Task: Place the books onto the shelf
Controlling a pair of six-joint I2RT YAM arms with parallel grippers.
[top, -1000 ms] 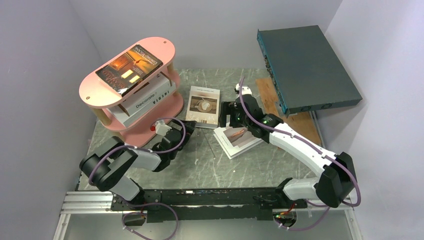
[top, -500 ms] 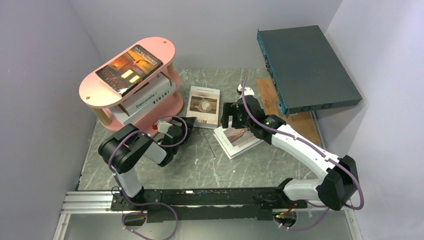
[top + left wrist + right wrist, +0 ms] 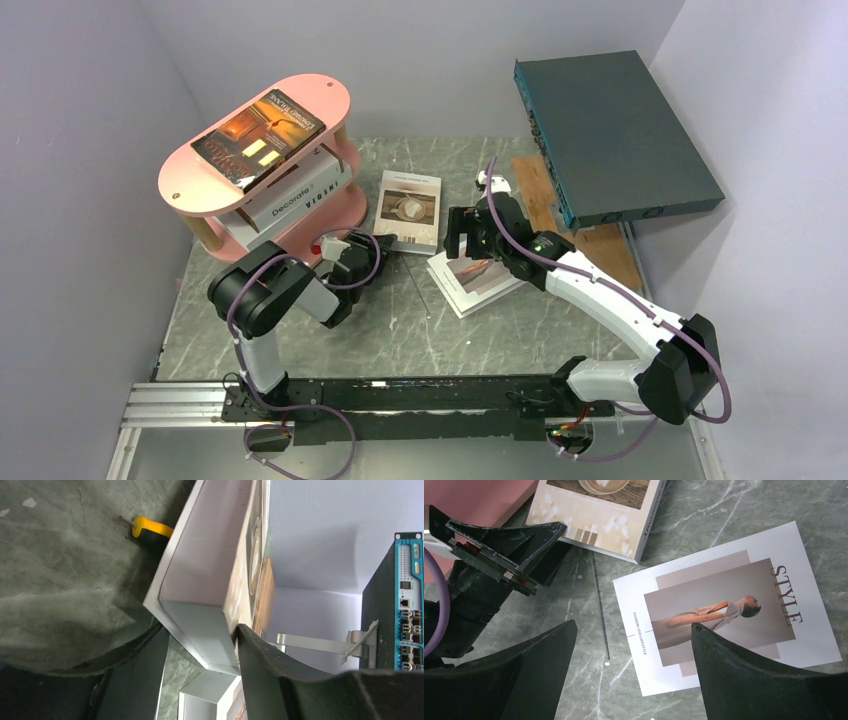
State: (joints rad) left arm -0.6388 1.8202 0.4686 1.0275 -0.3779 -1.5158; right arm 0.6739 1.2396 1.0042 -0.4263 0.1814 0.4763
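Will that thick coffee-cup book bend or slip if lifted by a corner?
Likely stiff: the thick white coffee-cup book shows a deep page block. Pinched at one corner, its weight might twist it loose.

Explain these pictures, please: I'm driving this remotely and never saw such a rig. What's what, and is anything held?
Two robot arms stand at the near edge of the table. One picture looks down from above; the other two come from cameras on the wrists. The pink shelf already carries an orange-brown book and the Decorate book. On the table lie a coffee-cover book and a STYLE book. The left gripper straddles the coffee-cover book's edge; whether it grips yet is unclear. The right gripper hangs open above the STYLE book, holding nothing.
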